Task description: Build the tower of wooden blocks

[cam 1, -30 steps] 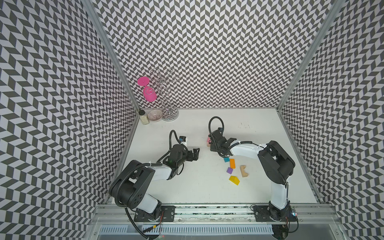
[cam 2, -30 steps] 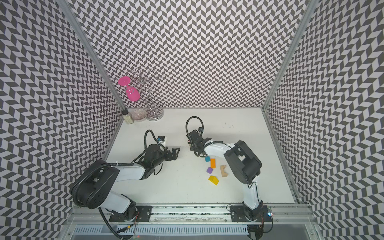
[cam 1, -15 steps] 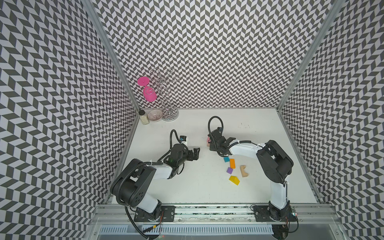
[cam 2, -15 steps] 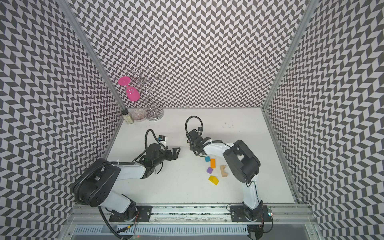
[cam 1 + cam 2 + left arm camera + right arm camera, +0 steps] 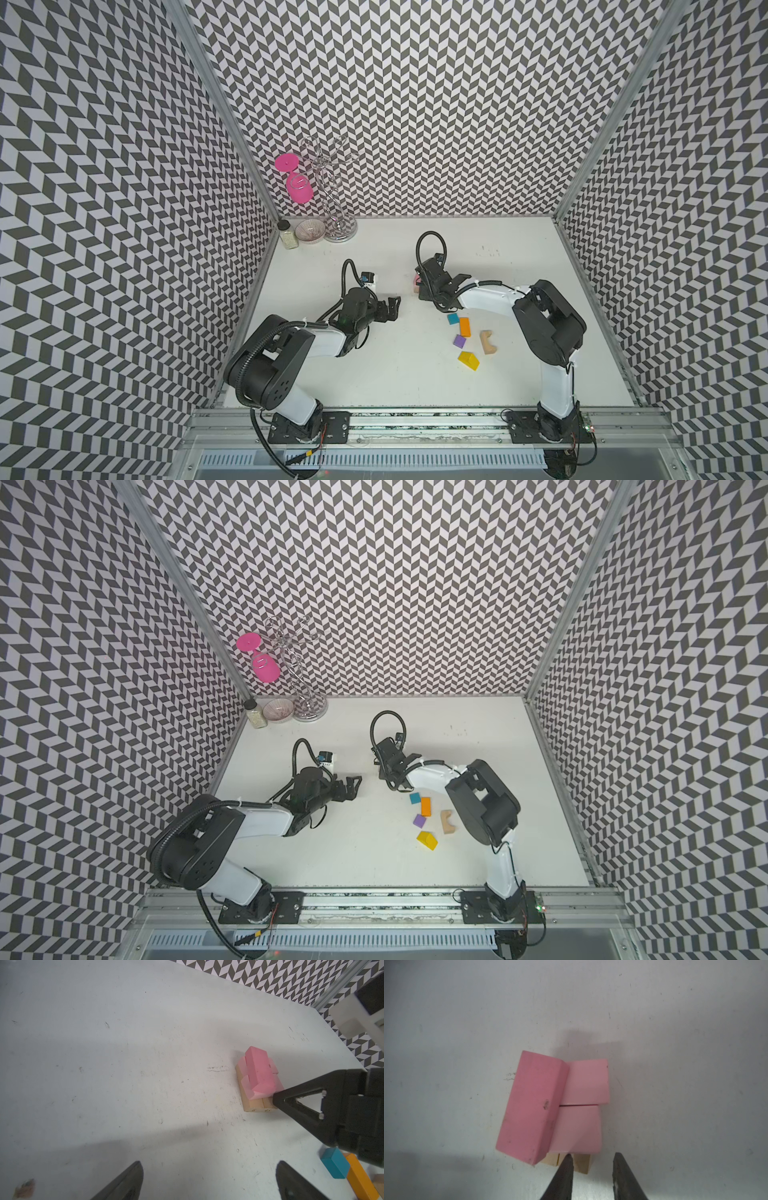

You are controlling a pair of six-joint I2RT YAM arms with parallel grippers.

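No change in the past second: right fingers point(image 5: 564, 1178), narrowly parted and empty, hover at 3 o'clock of the tan-and-pink wood block tower point(image 5: 414, 283) near the white table point(image 5: 374, 374) centre; left fingers point(image 5: 128, 1182) wide, empty; five loose coloured wood blocks point(image 5: 464, 327) await stacking.

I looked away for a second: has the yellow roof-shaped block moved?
No. The yellow block lies in the same spot as before, equally far from the front rail and the purple cube.

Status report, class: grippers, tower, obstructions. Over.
Left gripper open, empty. Right gripper open beside tower. Tower: tan base, pink slabs, top pink block skewed. Nothing blocking.
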